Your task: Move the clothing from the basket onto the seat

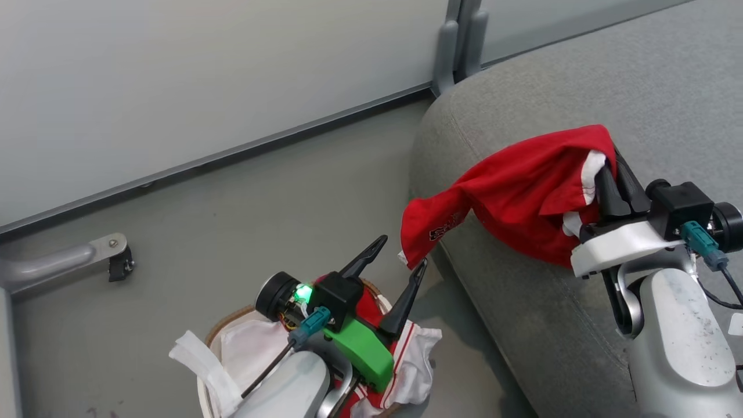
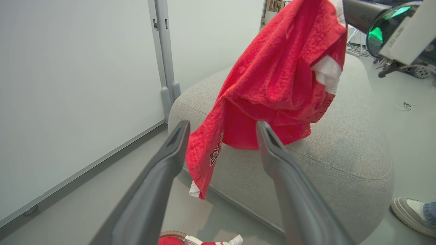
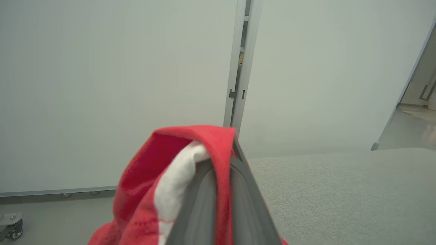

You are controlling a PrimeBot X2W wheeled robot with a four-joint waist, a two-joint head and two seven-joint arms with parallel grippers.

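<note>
Clothing [image 1: 516, 191] in right pincer [image 1: 610, 165] over seat [image 1: 667, 87]

Open floor [image 1: 261, 191] lies between the basket [image 1: 229, 321] and the wall [image 1: 174, 69]. The seat [image 1: 667, 75] top is free beyond the hanging red garment [image 1: 511, 186], which drapes over its near corner; a post [image 1: 458, 46] stands behind.

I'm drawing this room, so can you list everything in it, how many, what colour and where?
basket: 1, white with brown rim, on the floor
seat: 1, grey, right of the basket
liner: 1, white, inside the basket
held garment: 1, red with white trim, hanging over the seat's edge
second garment: 1, red and white, in the basket
wall panels: 2, pale grey, behind
metal leg: 1, silver, far left
shoe: 1, grey-white, a person's, beside the seat
left gripper: 1, dark, open above the basket
right gripper: 1, dark, shut on the held garment
</note>
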